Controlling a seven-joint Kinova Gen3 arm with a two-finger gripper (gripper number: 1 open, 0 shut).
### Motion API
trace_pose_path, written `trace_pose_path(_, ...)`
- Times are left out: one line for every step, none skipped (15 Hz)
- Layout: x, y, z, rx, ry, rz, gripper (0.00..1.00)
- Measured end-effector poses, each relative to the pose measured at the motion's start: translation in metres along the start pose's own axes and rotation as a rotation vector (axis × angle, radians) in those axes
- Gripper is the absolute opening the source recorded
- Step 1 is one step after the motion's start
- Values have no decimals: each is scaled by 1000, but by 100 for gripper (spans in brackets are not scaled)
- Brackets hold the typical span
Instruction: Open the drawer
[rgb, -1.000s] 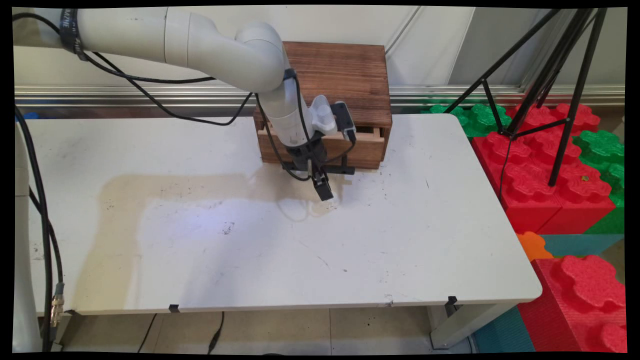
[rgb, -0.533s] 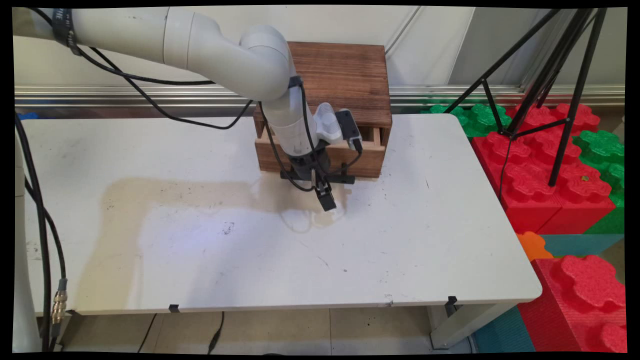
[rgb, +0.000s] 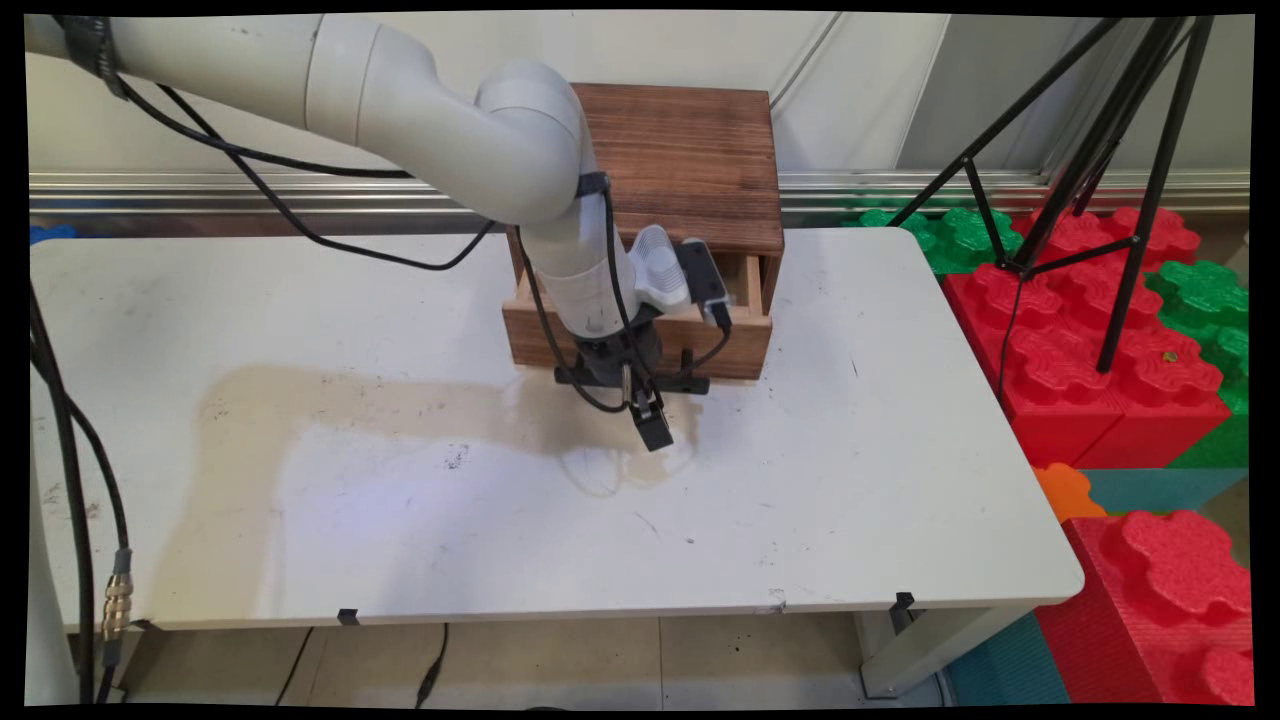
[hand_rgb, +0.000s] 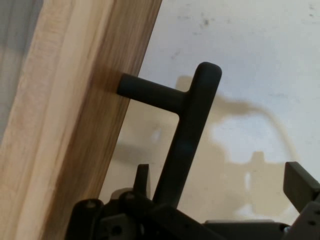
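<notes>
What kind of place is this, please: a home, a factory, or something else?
Probably a robotics lab or test room, not a home. A white arm's gripper works at a wooden drawer box on a scuffed white table, with a black tripod and big foam blocks beside it.

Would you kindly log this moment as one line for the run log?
gripper: open, straddling black handle | drawer: partly out of wooden box

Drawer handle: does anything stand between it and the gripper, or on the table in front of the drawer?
Nothing visible does. The black handle lies between the fingers of the gripper, and the white table before the drawer front shows only stains.
</notes>
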Motion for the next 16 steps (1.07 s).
trace_pose_path(-1,5,-1,-1,-2,1,100)
trace_pose_path(-1,10,-3,-3,-5,3,100)
trace_pose_path(-2,15,-4,-5,-8,3,100)
trace_pose_path(-3,18,-5,-7,-10,3,100)
trace_pose_path(-3,22,-7,-9,-14,4,100)
trace_pose_path(-4,27,-8,-12,-17,4,100)
trace_pose_path(-5,32,-10,-15,-21,4,100)
trace_pose_path(-6,36,-11,-17,-24,4,100)
trace_pose_path(-6,39,-11,-19,-26,4,100)
trace_pose_path(-7,43,-13,-23,-30,4,100)
trace_pose_path(-8,46,-13,-25,-32,4,100)
trace_pose_path(-9,50,-14,-29,-36,3,100)
trace_pose_path(-9,53,-15,-32,-37,4,100)
trace_pose_path(-10,57,-16,-36,-40,4,100)
trace_pose_path(-11,59,-17,-39,-42,5,100)
trace_pose_path(-12,64,-18,-43,-44,6,100)
